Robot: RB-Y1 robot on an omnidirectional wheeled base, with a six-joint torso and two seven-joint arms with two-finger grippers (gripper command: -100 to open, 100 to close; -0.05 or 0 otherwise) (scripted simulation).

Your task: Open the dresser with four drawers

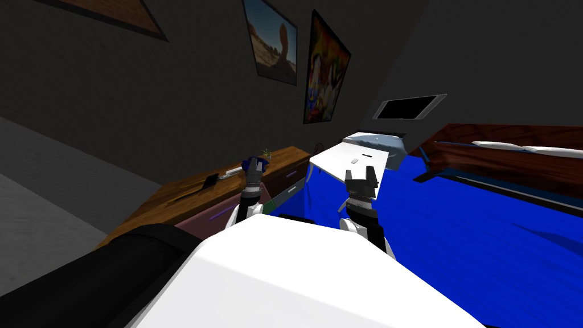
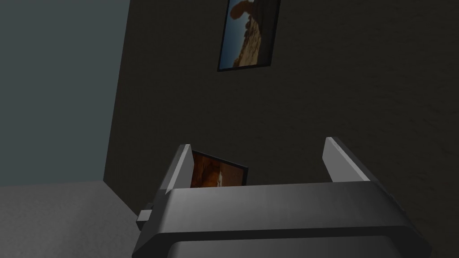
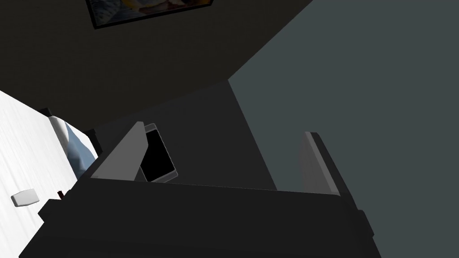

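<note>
Dresser (image 1: 188,196) low on my left along the dark wall, left gripper (image 1: 254,166) and right gripper (image 1: 361,175) both spread wide, empty and raised wallward, so a blind reach would likely miss its thin drawer handles.

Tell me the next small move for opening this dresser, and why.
Probably lower the left gripper toward a drawer handle on the dresser: its open fingers point up at the wall, above the drawer fronts, and the dresser stands on that side.

Head toward dresser (image 1: 182,193); wrists toward wall (image 2: 340,89)
</note>
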